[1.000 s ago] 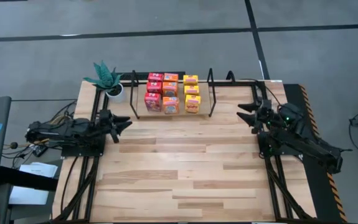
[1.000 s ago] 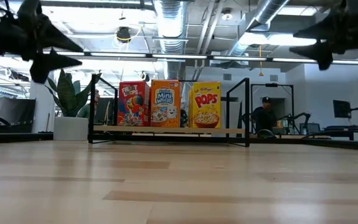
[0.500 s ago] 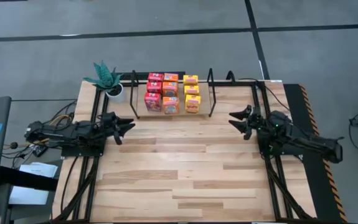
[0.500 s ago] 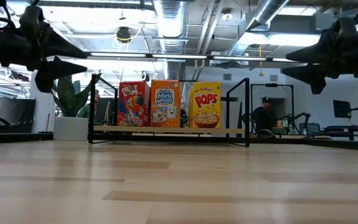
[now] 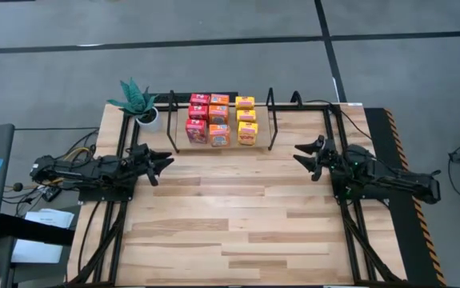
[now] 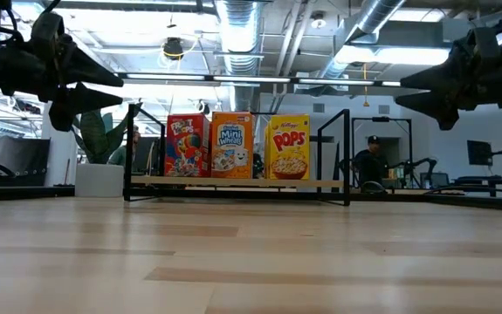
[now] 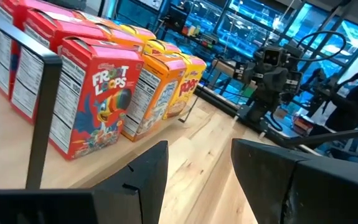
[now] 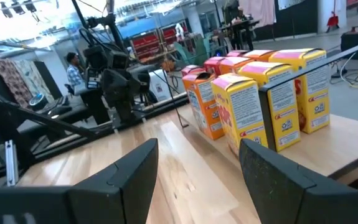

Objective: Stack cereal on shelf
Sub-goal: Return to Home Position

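the left gripper (image 5: 164, 162) is hovering over the table (image 5: 230, 216) with its fingers about half open and nothing between them. the right gripper (image 5: 298, 152) is hovering at the opposite side, its fingers likewise parted and empty. the two sets of fingertips are pointing toward each other.

the cereal (image 5: 220, 118) is standing on the shelf (image 5: 271, 128), well apart from both sets of fingertips and off to one side of their pointing line.

the high view is showing nine boxes in three columns: red, orange, yellow. the low view is showing only the front row, one box per colour, and both grippers raised clear of the table.

the left wrist view is showing the red boxes (image 7: 91, 99) nearest its fingers (image 7: 144, 177), with the right arm (image 7: 269, 74) beyond the gap. the right wrist view is showing the yellow boxes (image 8: 247, 109) nearest its fingers (image 8: 126, 174), with the left arm (image 8: 113, 87) beyond.
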### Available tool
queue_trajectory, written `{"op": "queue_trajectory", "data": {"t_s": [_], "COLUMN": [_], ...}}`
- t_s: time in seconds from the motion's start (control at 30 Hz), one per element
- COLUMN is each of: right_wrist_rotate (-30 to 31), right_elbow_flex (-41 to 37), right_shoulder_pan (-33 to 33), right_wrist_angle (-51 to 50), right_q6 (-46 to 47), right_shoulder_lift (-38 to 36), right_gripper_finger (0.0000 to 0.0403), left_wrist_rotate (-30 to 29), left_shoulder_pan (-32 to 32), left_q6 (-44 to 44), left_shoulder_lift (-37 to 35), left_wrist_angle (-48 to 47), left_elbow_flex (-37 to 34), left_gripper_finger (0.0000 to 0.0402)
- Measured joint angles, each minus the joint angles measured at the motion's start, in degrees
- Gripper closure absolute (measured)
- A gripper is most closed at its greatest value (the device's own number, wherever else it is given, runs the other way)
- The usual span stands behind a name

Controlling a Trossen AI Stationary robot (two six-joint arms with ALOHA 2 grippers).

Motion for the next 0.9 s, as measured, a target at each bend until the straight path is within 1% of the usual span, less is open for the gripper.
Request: {"op": "queue_trajectory", "data": {"t_s": [0.17,0.9], "right_wrist_rotate": [0.02,0.2], "right_elbow_flex": [-0.02,-0.11], "right_shoulder_pan": [0.02,0.01], "right_wrist_angle": [-0.03,0.18], "right_q6": [0.1,0.15], "right_shoulder_lift": [0.0,0.0], "right_gripper_finger": [0.0153,0.0153], "left_wrist_rotate": [0.1,-0.13], "left_shoulder_pan": [-0.02,-0.02], "left_q6": [-1.94,-1.23], "left_shoulder_lift": [0.0,0.0], "left_wrist_angle": [0.0,-0.02], "left_elbow_flex": [0.0,0.02], "left_gripper_finger": [0.0234,0.0234]}}
